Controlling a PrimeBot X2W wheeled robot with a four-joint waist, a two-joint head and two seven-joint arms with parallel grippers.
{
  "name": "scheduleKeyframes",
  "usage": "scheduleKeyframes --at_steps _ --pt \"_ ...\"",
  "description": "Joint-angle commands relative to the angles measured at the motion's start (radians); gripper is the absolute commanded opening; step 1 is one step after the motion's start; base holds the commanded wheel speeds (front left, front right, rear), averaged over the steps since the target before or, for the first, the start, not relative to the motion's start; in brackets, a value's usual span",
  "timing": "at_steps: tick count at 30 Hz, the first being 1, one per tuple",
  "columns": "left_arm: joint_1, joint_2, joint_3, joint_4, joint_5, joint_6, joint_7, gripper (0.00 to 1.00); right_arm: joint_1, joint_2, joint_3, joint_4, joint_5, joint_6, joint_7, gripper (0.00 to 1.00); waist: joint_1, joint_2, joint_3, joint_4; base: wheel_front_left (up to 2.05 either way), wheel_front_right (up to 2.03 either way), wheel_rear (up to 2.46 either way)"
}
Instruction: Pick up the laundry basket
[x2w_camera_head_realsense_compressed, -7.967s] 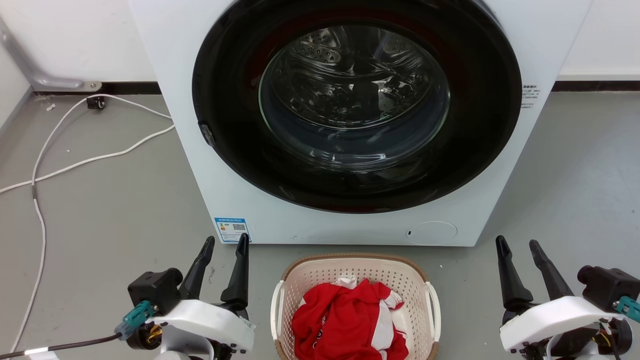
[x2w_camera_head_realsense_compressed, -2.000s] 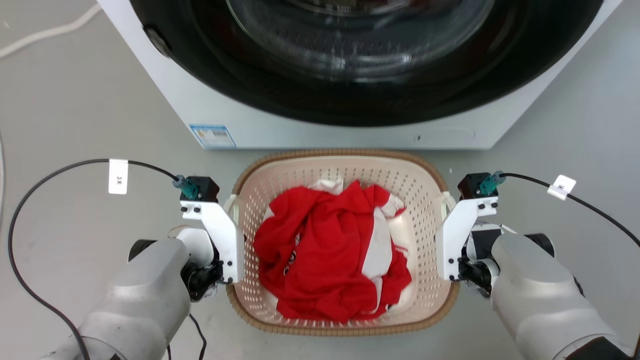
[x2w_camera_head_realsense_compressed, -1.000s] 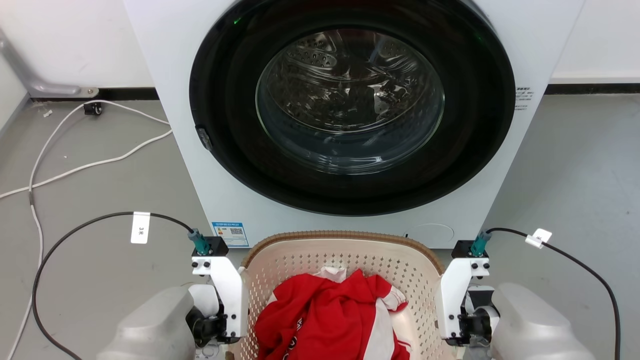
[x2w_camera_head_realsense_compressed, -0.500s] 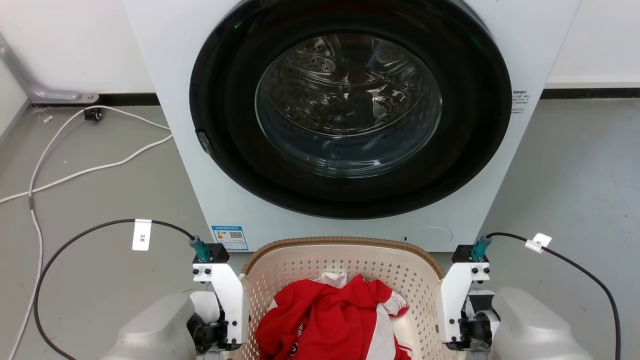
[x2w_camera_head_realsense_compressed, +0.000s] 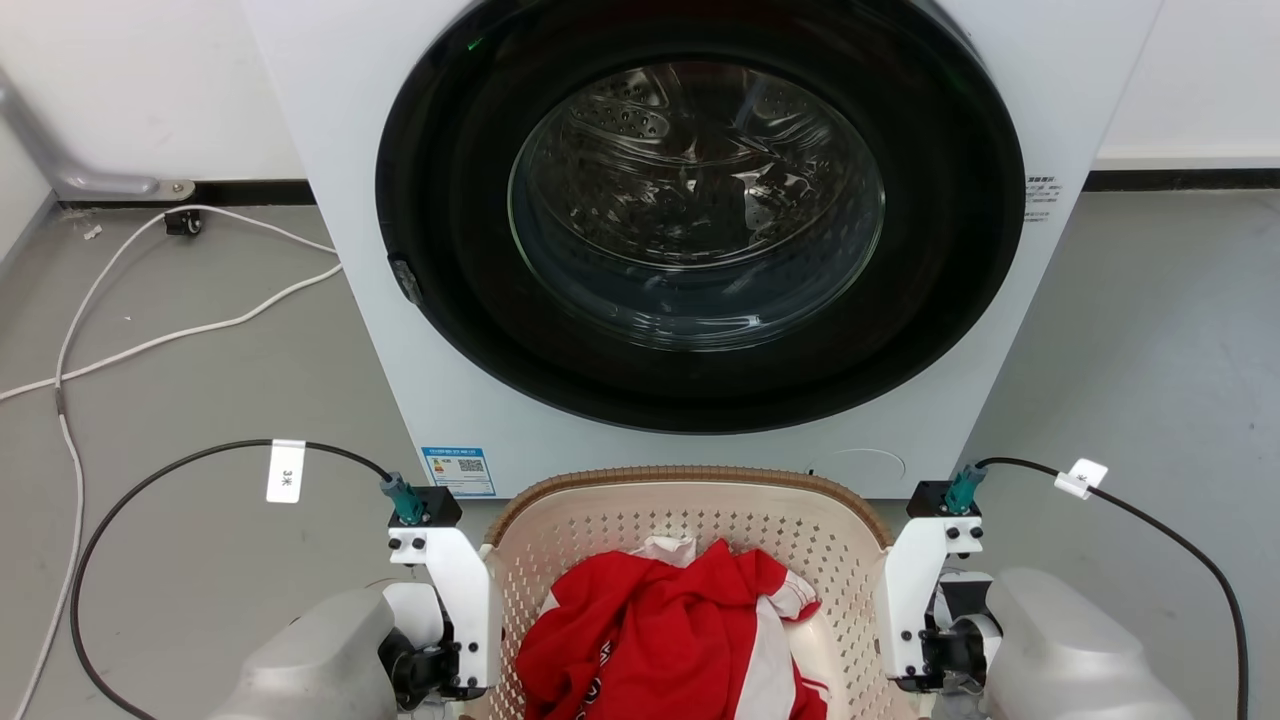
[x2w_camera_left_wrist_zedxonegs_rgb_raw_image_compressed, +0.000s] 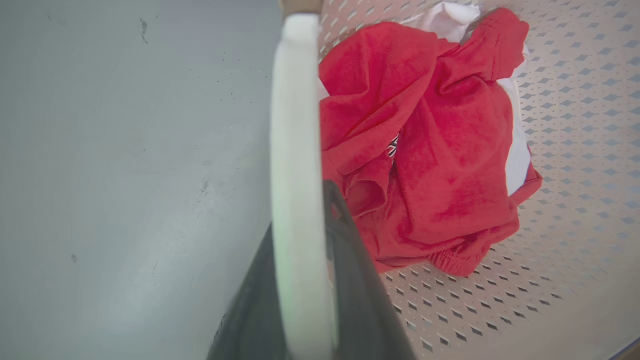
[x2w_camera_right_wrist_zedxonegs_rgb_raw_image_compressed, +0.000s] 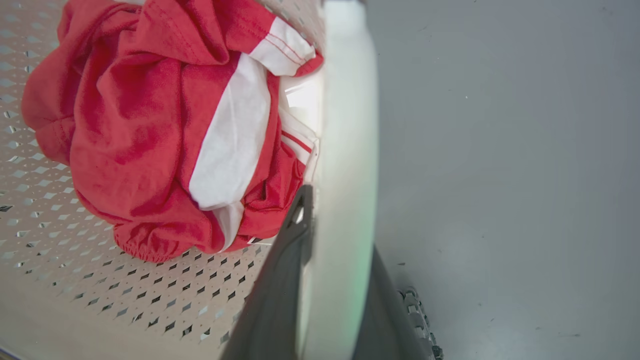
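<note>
Far-left floor: white cable (x2w_camera_head_realsense_compressed: 200, 330) lay across the grey floor, left of the washer (x2w_camera_head_realsense_compressed: 1080, 60).
Left gripper (x2w_camera_left_wrist_zedxonegs_rgb_raw_image_compressed: 300, 215): sat lower left of centre in the head view, against the basket (x2w_camera_head_realsense_compressed: 690, 475); fingers narrow, one on each side of the white left handle (x2w_camera_left_wrist_zedxonegs_rgb_raw_image_compressed: 295, 125), holding it.
Basket: was at bottom centre of the head view, just before the washer, between both wrists; whether it touched the floor could not be told.
Garment (x2w_camera_head_realsense_compressed: 660, 640): red and white, lay bunched inside the basket.
Door (x2w_camera_head_realsense_compressed: 695, 200): dark-ringed glass, filled upper centre.
Right gripper (x2w_camera_right_wrist_zedxonegs_rgb_raw_image_compressed: 340, 220): sat lower right of centre; fingers narrow, holding the right handle (x2w_camera_right_wrist_zedxonegs_rgb_raw_image_compressed: 347, 125).
</note>
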Motion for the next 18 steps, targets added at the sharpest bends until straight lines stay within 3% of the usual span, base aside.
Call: scheduleKeyframes --at_steps 1,18 --pt "-0.008 -0.012 -0.002 -0.005 -0.006 -0.005 -0.009 0.00 -0.020 0.009 0.001 -0.006 -0.001 0.005 -0.006 0.00 0.0000 0.0000 0.001 0.000 0.00 0.00 0.00" --pt "-0.009 -0.015 -0.011 -0.002 -0.015 -0.005 -0.019 0.00 -0.017 0.005 -0.011 -0.005 -0.013 0.005 -0.002 0.00 0.0000 0.0000 0.006 0.001 0.00 0.00 0.00"
